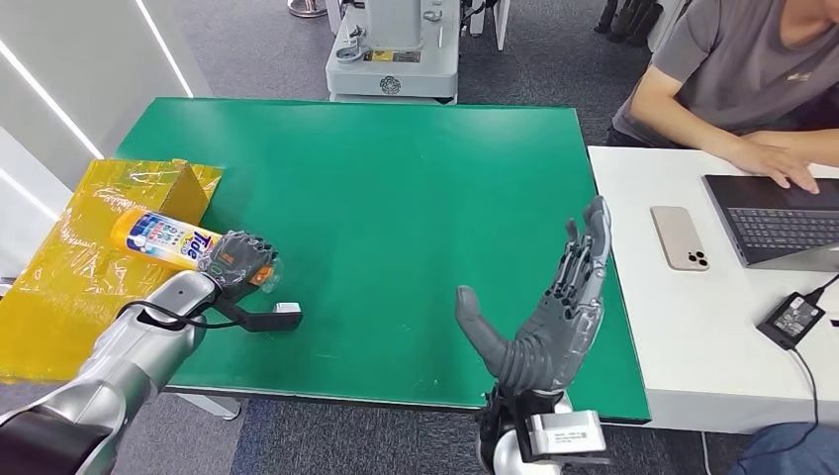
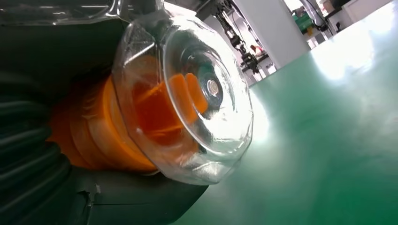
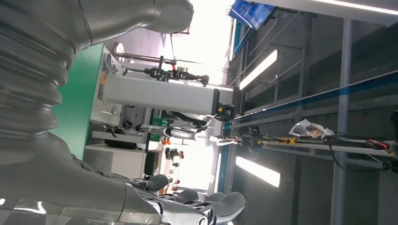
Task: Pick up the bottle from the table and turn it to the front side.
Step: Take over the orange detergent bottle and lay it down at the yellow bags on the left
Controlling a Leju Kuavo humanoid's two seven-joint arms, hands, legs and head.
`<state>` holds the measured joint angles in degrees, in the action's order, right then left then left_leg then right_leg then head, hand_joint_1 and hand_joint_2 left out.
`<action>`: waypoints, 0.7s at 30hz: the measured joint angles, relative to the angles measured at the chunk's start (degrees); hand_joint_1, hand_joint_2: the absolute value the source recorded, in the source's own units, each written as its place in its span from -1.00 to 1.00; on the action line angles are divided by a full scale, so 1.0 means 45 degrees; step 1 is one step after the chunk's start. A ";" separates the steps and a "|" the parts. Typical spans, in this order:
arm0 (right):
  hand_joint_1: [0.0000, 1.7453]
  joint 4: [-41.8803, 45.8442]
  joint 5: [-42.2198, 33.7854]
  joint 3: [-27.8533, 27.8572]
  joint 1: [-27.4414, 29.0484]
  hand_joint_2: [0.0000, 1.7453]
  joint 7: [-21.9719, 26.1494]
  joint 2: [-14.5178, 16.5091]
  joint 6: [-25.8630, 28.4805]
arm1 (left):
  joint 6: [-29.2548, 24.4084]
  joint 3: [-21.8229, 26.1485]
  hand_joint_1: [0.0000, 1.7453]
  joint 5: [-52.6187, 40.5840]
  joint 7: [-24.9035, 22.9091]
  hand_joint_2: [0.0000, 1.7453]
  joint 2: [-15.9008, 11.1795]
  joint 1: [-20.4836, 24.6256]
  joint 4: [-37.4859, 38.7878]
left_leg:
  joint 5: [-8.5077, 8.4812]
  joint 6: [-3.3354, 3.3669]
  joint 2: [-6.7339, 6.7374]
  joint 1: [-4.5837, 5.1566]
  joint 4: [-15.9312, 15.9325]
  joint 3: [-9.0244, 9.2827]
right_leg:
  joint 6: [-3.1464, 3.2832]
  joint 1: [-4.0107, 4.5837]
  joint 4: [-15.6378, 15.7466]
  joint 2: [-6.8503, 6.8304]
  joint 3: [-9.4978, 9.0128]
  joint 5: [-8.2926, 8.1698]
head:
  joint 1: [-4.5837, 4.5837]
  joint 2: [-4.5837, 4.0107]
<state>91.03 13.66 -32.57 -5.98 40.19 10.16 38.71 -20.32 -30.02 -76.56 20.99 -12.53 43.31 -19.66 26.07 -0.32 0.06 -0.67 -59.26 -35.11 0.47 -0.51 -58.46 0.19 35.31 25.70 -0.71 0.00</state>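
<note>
A yellow Tide bottle [image 1: 166, 238] with a blue and white label lies tilted over the left edge of the green table [image 1: 396, 198]. My left hand [image 1: 237, 262] grips it at the neck end. In the left wrist view the bottle's orange neck and clear cap [image 2: 187, 98] sit close against my dark fingers [image 2: 131, 197]. My right hand [image 1: 549, 312] is raised above the table's near right part, fingers straight and spread, holding nothing; the right wrist view shows its thumb [image 3: 141, 18] and fingers [image 3: 206, 206].
A yellow plastic-wrapped box [image 1: 99, 237] sits at the table's left edge under the bottle. To the right, a person works on a laptop [image 1: 782, 218] at a white desk [image 1: 683, 336] with a phone [image 1: 680, 237] and a charger [image 1: 792, 317]. A machine base [image 1: 393, 59] stands behind the table.
</note>
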 joint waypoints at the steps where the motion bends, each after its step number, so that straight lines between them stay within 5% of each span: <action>1: -1.00 -0.0002 -0.0001 0.0006 -0.0005 1.00 0.0000 0.0004 0.0000 | 0.0062 -0.0018 1.00 -0.0001 -0.0007 1.00 0.0039 0.0017 0.0046 | 0.0000 0.0000 0.0000 0.0000 0.0000 0.0000 | 0.0000 0.0000 0.0000 0.0000 0.0000 0.0000 | 0.0000 0.0000; 21: -1.00 -0.0033 -0.0040 0.0022 -0.0234 1.00 0.0000 0.0006 0.0000 | 0.0611 0.0114 1.00 0.0889 -0.0733 1.00 0.0057 -0.0444 0.0545 | 0.0000 0.0000 -0.0004 0.0001 0.0003 -0.0003 | 0.0001 0.0000 -0.0003 -0.0005 -0.0002 0.0001 | 0.0001 0.0000</action>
<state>90.88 13.48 -32.47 -7.03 40.19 10.19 38.71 -17.57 -29.51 -72.56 17.69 -12.27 41.31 -17.20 26.07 -0.33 0.04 -0.67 -59.25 -35.12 0.48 -0.51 -58.48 0.17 35.30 25.71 -0.70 0.00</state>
